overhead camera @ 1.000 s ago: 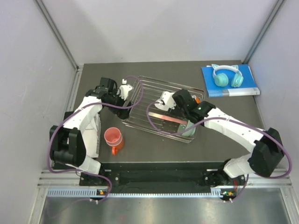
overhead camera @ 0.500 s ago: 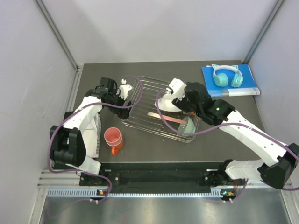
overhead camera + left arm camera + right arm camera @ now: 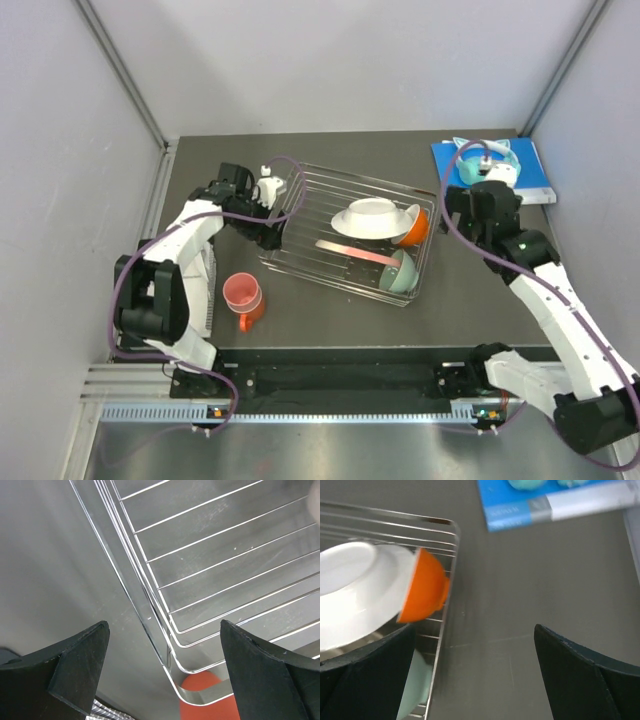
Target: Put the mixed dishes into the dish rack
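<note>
The dish rack (image 3: 320, 205) stands mid-table. In it a white plate (image 3: 368, 215) leans on an orange bowl (image 3: 413, 226), and a mint-green bowl (image 3: 402, 272) sits in the near right corner. A thin pink strip (image 3: 355, 250) lies across the bars, perhaps the patterned plate edge-on. A pink tumbler (image 3: 241, 292) stands inside an orange mug (image 3: 250, 318) in front of the rack's left end. My left gripper (image 3: 270, 222) is open over the rack's near left corner (image 3: 165, 650), empty (image 3: 165, 680). My right gripper (image 3: 462, 212) is open and empty (image 3: 475, 680) over bare table right of the rack.
Teal cat-ear headphones (image 3: 485, 165) lie on a blue book (image 3: 530, 185) at the back right, close behind my right wrist. A white striped mat (image 3: 205, 285) lies by the left arm. Grey walls enclose the table on three sides.
My right gripper has let go of the white plate and drawn back to the right, out of the rack. The plate now leans on the orange bowl. The left gripper barely moved.
</note>
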